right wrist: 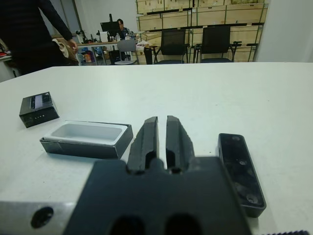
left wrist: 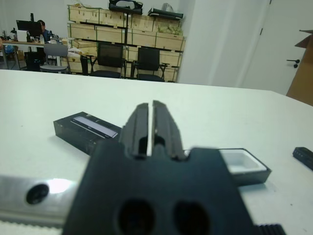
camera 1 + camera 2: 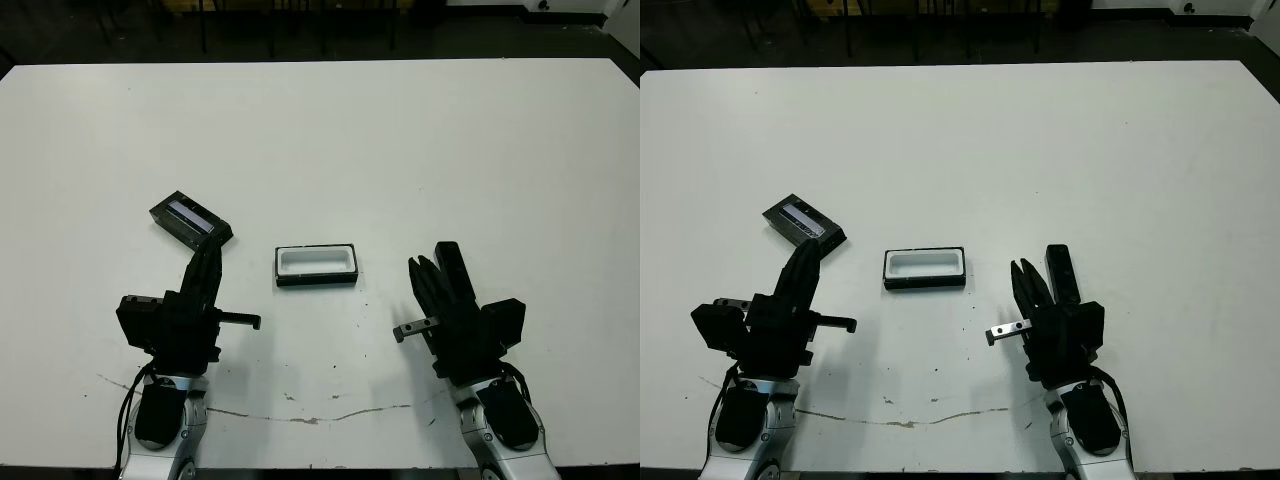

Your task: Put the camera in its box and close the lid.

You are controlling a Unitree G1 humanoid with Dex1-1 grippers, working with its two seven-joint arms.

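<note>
Camera [image 1: 241, 171] flat on the bench [image 3: 400, 140] just beside the clenched, empty right end effector [image 1: 162, 128], likely light, rigid, slick: best pinched across its narrow mid-body, clear of lenses.

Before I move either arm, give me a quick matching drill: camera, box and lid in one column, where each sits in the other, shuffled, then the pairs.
Things:
1. camera
2. box
3. lid

Places:
A. on the table just ahead of the left gripper, lying at an angle
B. mid-table between the two grippers, open with its white inside showing
C. flat on the table right beside the right gripper, on its outer side

Pairs: 1-C, 2-B, 3-A
</note>
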